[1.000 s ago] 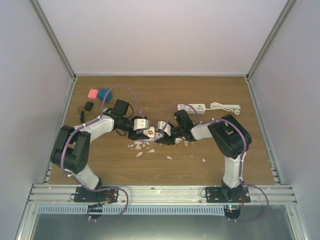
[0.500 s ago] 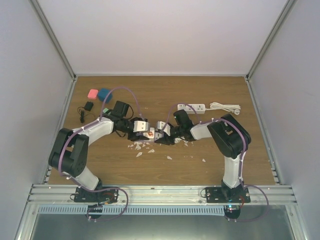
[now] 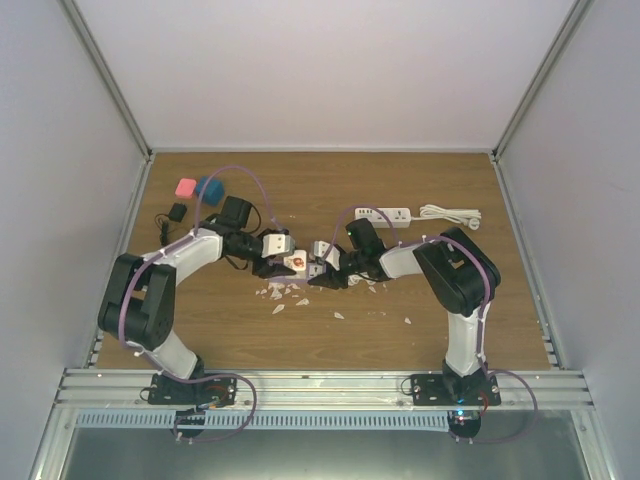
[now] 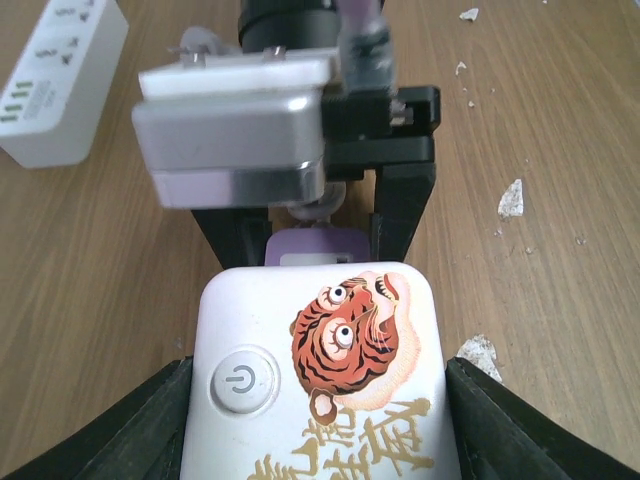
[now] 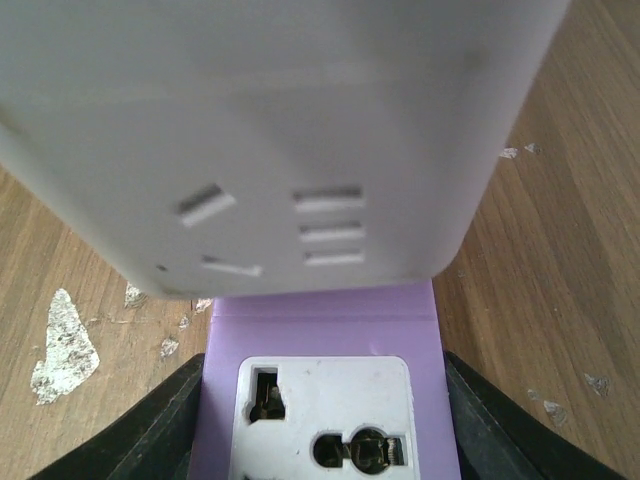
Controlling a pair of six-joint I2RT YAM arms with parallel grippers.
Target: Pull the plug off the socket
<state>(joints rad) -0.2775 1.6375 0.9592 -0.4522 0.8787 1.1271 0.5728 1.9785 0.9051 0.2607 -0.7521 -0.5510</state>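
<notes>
**White socket block (image 4: 320, 380) & purple plug (image 5: 320, 322): both gripped**

You've got the L jaws clamped on the socket block (tiger print, power button on top), approx. mid table (image 4: 560, 120), btwn the two arms. R jaws are clamped on the purple plug, which sits butted against the block's far end, w/ no gap showing. White flakes (image 4: 511, 198) lie scattered nearby. A white power strip (image 4: 55, 85) lies farther back, apart from both.

Both arms fold inward. The left gripper (image 3: 290, 265), from 9 o'clock, clamps the white socket cube (image 4: 320, 380); the right gripper (image 3: 318, 270), from 3 o'clock, clamps the purple plug (image 5: 322, 325).
</notes>
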